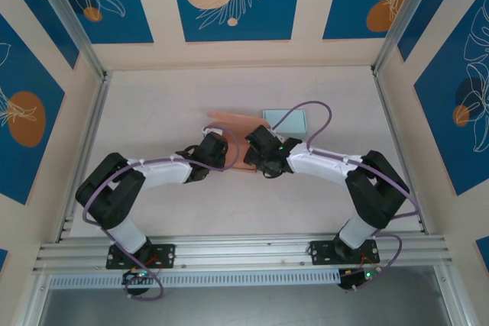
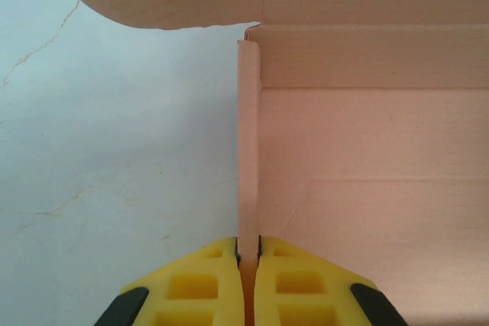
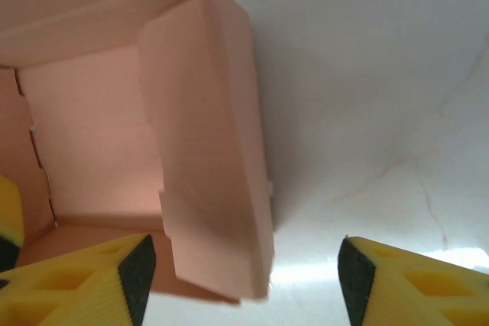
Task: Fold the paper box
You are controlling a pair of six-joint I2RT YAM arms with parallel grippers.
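The paper box point(image 1: 227, 119) lies half-folded near the middle of the surface point(image 1: 153, 104). The left hand point(image 2: 248, 253), at the box's 9 o'clock, is clamped on a thin upright side wall. The right hand point(image 3: 244, 265), at 3 o'clock, has its fingers apart, with a loose flap standing between them.

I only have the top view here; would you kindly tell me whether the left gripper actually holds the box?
Observer: Yes, the left gripper is shut on a thin upright wall of the box.
Operator: Thank you; and the right one?
Observer: The right gripper is open, with a side flap standing between its jaws; I cannot tell whether it touches.
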